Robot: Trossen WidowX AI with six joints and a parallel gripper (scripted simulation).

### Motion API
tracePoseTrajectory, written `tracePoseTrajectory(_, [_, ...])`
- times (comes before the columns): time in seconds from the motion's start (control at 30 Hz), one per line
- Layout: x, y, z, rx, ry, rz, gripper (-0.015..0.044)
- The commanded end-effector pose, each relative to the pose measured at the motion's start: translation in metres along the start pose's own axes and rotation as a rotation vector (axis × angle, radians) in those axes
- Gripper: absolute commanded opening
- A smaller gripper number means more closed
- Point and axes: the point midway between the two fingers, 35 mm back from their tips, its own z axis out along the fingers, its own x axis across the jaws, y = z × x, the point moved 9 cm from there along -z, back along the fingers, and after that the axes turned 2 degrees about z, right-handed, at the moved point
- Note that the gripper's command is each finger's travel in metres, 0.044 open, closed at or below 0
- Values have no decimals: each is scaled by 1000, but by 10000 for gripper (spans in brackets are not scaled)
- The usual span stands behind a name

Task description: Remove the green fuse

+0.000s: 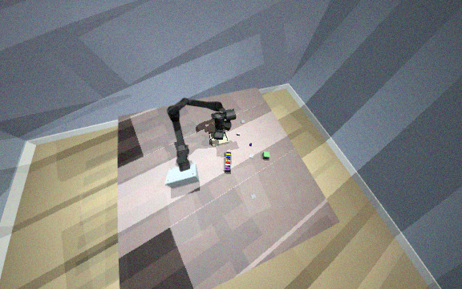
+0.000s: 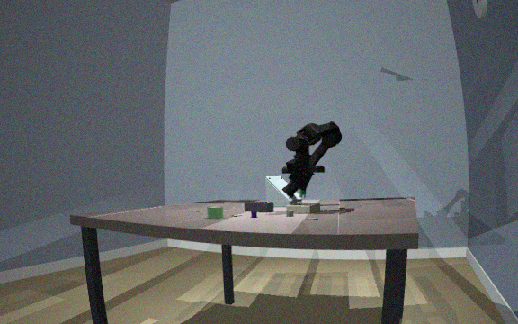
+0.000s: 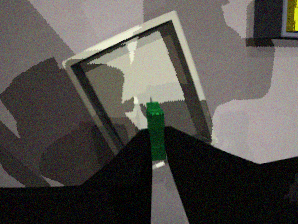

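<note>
Arm base (image 1: 181,176): a pale box at the left of the table top (image 1: 223,209), with the dark jointed arm (image 1: 176,132) rising from it and bending over to the right.
Tray (image 3: 136,92): a shallow rectangular dish with a pale raised rim and a grey floor; in the wrist view it lies turned at an angle, and I see nothing lying on its floor.
Gripper (image 3: 157,156): it hangs above the tray, pointing down; in the exterior view it is above the tray rim, not touching it.
Fingers: two dark, flat-sided wedges, pressed almost together and pinching the green fuse between the tips.
Green fuse (image 3: 154,129): a small upright green bar of blocky shape, its upper part held by the fingers, its free end over the inside of the tray; whether it touches the floor I cannot tell.
Fuse block (image 1: 228,161): a dark long box just to the right of the tray and apart from it, with a row of coloured fuses standing in it; in the wrist view only its corner with a yellow fuse (image 3: 293,12) shows.
Small purple piece (image 1: 250,144): lies alone on the table, right of the tray.
Green cube (image 1: 266,154): plain and matte, the farthest to the right, well apart from the block.
</note>
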Motion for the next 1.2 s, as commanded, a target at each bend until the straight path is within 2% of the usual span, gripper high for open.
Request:
tracePoseTrajectory(0.0, [0,-1,8,6,4,3,0])
tracePoseTrajectory(0.6, [0,-2,33,6,6,3,0])
tracePoseTrajectory(1.0, [0,-1,29,3,2,0,315])
tracePoseTrajectory(1.03, [0,-1,27,3,2,0,330])
tracePoseTrajectory(1.17, [0,-1,-5,6,4,3,330])
